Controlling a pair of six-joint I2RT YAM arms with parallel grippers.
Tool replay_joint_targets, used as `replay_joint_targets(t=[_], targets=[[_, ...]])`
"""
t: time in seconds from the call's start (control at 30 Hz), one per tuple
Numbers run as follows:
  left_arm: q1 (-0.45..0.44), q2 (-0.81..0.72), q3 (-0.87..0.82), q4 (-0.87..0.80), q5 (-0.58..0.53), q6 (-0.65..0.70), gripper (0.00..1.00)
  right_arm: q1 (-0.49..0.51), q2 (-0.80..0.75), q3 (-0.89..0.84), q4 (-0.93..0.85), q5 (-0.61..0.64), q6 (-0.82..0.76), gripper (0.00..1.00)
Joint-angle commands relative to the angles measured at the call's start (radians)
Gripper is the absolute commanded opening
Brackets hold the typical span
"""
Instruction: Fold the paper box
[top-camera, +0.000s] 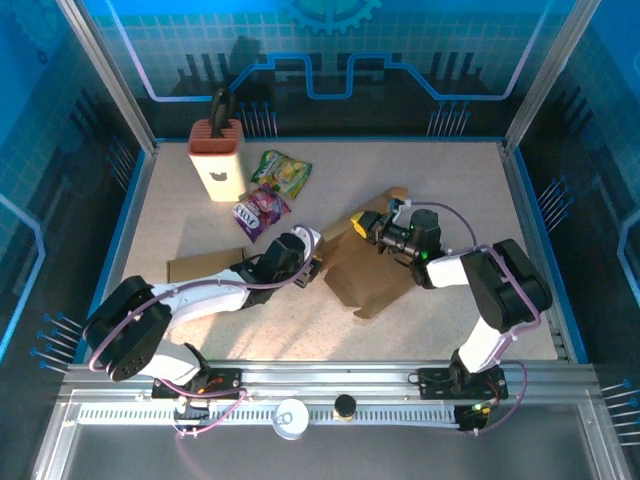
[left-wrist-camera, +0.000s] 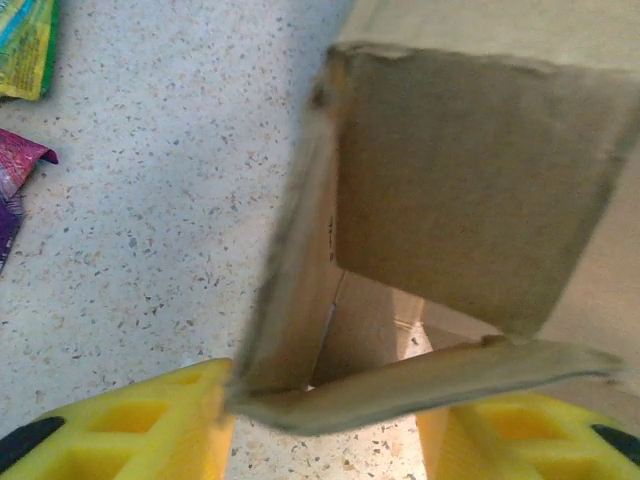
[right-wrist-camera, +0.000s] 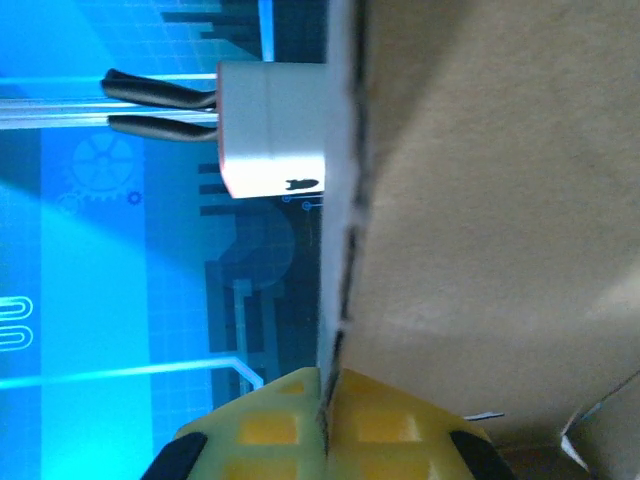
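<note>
The brown paper box (top-camera: 370, 275) lies partly opened at the middle of the table. My right gripper (top-camera: 368, 228) is at its far upper edge. In the right wrist view the yellow fingers (right-wrist-camera: 400, 425) are shut on the thin edge of a box panel (right-wrist-camera: 500, 200). My left gripper (top-camera: 312, 268) is at the box's left end. In the left wrist view its yellow fingers (left-wrist-camera: 150, 425) stand wide apart, and a bent flap of the box (left-wrist-camera: 460, 180) runs across between them. The flap's corner touches the left finger. The box's open inside shows beyond the left gripper (left-wrist-camera: 325, 420).
A flat cardboard piece (top-camera: 200, 266) lies left of the box. Behind it are a purple packet (top-camera: 259, 212), a green packet (top-camera: 281, 172) and a white-and-brown block with black handles (top-camera: 216, 155). A blue rim and glass walls enclose the table.
</note>
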Motion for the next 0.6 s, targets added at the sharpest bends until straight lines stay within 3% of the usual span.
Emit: replay_joint_targets(t=[0.0, 0.33, 0.57], targets=[[0.004, 0.024, 0.038, -0.001, -0.005, 0.035, 0.47, 0.005, 0.057, -0.001, 0.129, -0.043, 0.034, 0.0], [0.007, 0.017, 0.012, 0.014, 0.004, 0.037, 0.47, 0.003, 0.042, 0.012, 0.027, -0.039, -0.042, 0.0], [0.051, -0.089, 0.012, -0.091, 0.03, -0.07, 0.7, -0.012, -0.004, 0.024, -0.034, -0.047, -0.055, 0.0]])
